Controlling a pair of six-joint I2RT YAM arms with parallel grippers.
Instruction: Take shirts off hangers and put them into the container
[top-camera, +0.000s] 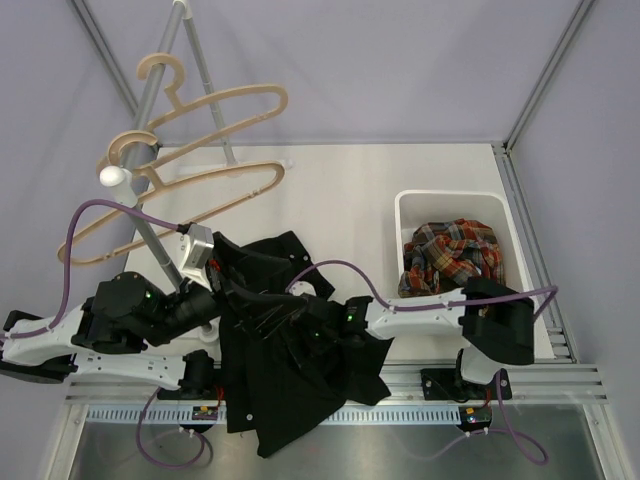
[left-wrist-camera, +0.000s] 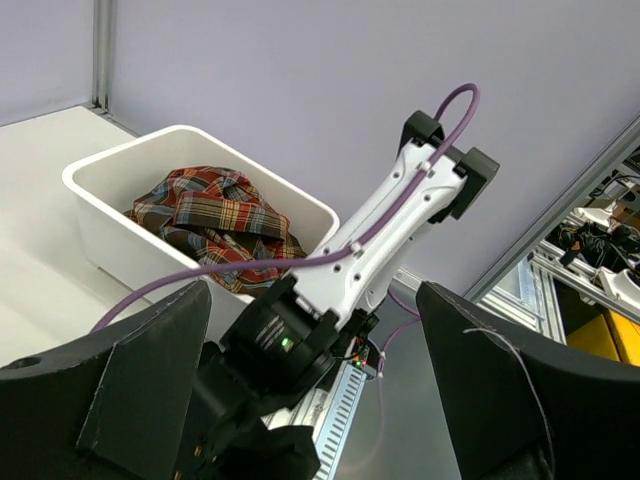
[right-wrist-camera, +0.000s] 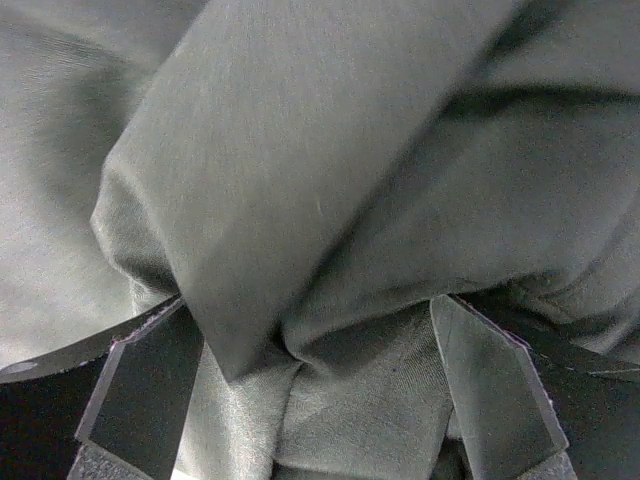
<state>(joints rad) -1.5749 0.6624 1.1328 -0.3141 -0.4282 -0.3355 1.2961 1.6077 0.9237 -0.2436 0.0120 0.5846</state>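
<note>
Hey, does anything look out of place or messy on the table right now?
The black shirt is not in the white basket. It lies heaped under the right gripper and spills past the near edge of the table. The plaid shirt sits crumpled inside the basket, where it belongs.

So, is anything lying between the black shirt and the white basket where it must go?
No loose thing does. Nothing stands on the table between the black shirt and the basket; only the right arm itself stretches along that way. The plaid shirt already lies in the basket.
</note>
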